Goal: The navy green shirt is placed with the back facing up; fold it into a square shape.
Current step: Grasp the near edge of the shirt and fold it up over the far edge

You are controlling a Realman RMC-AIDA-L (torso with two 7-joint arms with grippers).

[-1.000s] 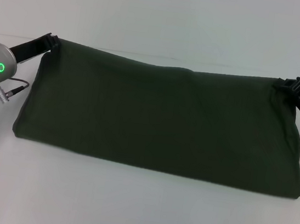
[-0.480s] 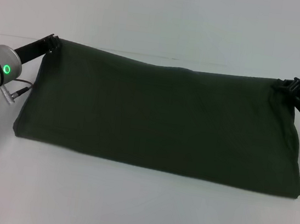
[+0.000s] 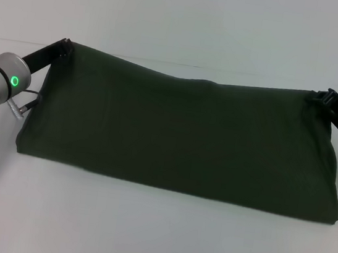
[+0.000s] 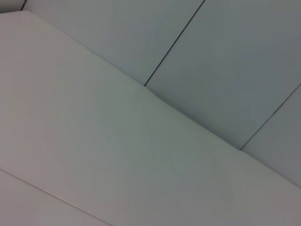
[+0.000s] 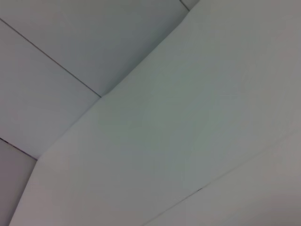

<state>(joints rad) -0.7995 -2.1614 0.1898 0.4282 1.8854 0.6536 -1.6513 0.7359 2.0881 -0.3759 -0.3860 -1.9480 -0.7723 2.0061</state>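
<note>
The left gripper [image 3: 64, 46] is seen in the head view at the far left corner of the navy green shirt [image 3: 180, 134], its black fingers clenched on the cloth there, with the grey wrist and its green ring light trailing back toward the left edge of the tabletop [image 3: 142, 235]. The right gripper [image 3: 321, 97] is clamped in the same way on the far right corner of the shirt, and the arm behind it is cut off by the right border of the view. Between the two grippers the far edge of the shirt is held raised above the tabletop and sags slightly at its middle, while the near edge rests along the tabletop as a long, smooth line (a doubled layer, to judge by its rounded look). The shirt is thus spread as a wide dark olive band across the middle of the tabletop, from near the left side almost to the right side, with only plain cloth turned toward the camera; no lettering can be made out, and the sleeves cannot be told apart from the body. The fingertips of both grippers are partly buried in the cloth, so the exact grip is hard to make out. A thin cable [image 3: 25, 104] is seen beside the left wrist, partly hidden behind the shirt's left edge. In the two wrist views only pale wall panels [image 4: 225, 56] with dark seams are shown.
</note>
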